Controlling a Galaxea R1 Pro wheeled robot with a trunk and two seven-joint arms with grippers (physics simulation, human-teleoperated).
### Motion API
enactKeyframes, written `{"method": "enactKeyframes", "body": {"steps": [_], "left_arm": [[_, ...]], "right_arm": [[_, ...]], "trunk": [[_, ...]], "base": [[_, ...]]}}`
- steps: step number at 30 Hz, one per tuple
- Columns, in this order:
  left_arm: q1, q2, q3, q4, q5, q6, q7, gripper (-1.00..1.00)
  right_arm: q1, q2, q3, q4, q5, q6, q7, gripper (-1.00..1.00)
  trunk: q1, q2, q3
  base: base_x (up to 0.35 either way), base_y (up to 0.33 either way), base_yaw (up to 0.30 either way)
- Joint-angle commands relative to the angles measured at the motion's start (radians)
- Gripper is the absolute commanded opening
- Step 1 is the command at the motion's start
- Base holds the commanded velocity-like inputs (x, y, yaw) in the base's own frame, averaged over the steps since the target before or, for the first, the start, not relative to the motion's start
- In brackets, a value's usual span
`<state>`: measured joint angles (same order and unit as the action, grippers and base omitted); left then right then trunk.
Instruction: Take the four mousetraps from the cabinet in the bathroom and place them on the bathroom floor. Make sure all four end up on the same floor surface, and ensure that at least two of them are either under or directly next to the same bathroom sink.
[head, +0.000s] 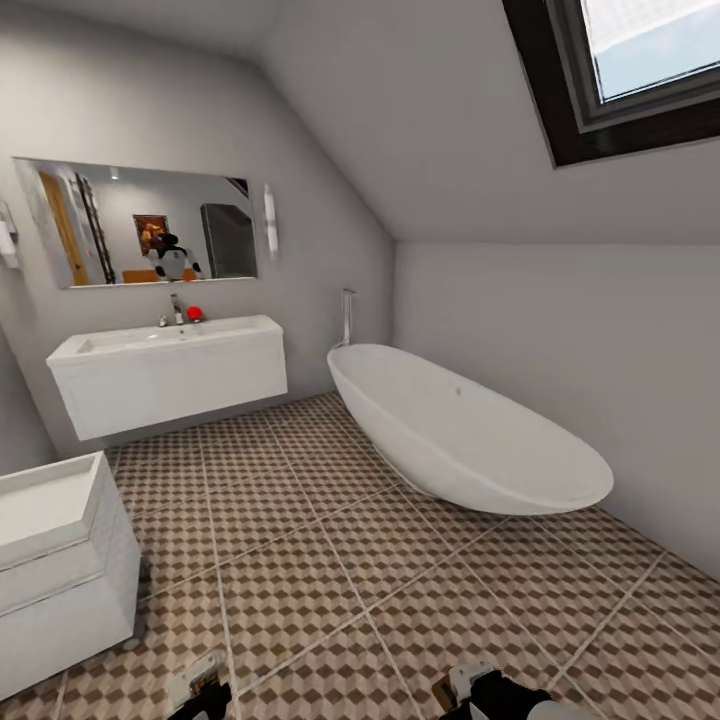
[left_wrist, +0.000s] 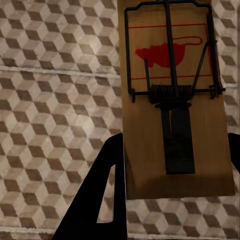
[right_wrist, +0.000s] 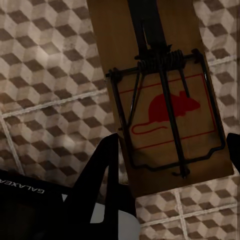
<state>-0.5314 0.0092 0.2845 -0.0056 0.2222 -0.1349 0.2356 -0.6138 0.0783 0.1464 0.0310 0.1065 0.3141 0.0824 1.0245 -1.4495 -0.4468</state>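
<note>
Both arms are loaded: my left gripper (left_wrist: 172, 175) has its fingers closed on a mousetrap (left_wrist: 172, 100), and my right gripper (right_wrist: 172, 165) is clamped on a second mousetrap (right_wrist: 160, 95), each hanging over the bathroom floor (head: 330, 560). I judge this the carry step. Ahead, left of the bathtub (head: 460, 430), is the sink (head: 165, 340); next I roll closer and lower both beside it.

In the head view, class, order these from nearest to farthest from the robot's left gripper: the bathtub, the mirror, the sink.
1. The bathtub: on the tiled floor, up and right of the left gripper at the bottom edge.
2. The sink: wall-hung, farther back on the left.
3. The mirror: on the wall above the sink, farthest.
</note>
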Motion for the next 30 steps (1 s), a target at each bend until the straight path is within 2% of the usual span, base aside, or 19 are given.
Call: {"method": "enactKeyframes", "body": {"steps": [1,8,20,30], "left_arm": [[-0.001,0.000,-0.002,0.001,0.009,-0.004,0.002,-1.00],[-0.001,0.000,-0.002,0.001,0.008,-0.004,0.002,-1.00],[-0.001,0.000,-0.002,0.001,0.008,-0.005,0.002,-1.00],[-0.001,0.000,-0.002,0.001,0.008,-0.005,0.002,-1.00]], "right_arm": [[-0.001,0.000,0.005,0.001,0.009,0.002,0.005,-1.00],[-0.001,0.000,0.005,0.001,0.008,0.001,0.001,-1.00],[-0.001,0.000,0.005,0.001,0.008,0.001,0.000,-1.00],[-0.001,0.001,0.005,0.001,0.006,0.003,0.000,-1.00]], "trunk": [[0.001,-0.001,-0.001],[0.001,-0.001,-0.001],[0.001,-0.001,-0.001],[0.001,-0.001,-0.001]], "base": [[0.322,0.000,0.000],[0.322,0.000,0.027],[0.322,0.000,0.228],[0.322,0.000,0.022]]}}
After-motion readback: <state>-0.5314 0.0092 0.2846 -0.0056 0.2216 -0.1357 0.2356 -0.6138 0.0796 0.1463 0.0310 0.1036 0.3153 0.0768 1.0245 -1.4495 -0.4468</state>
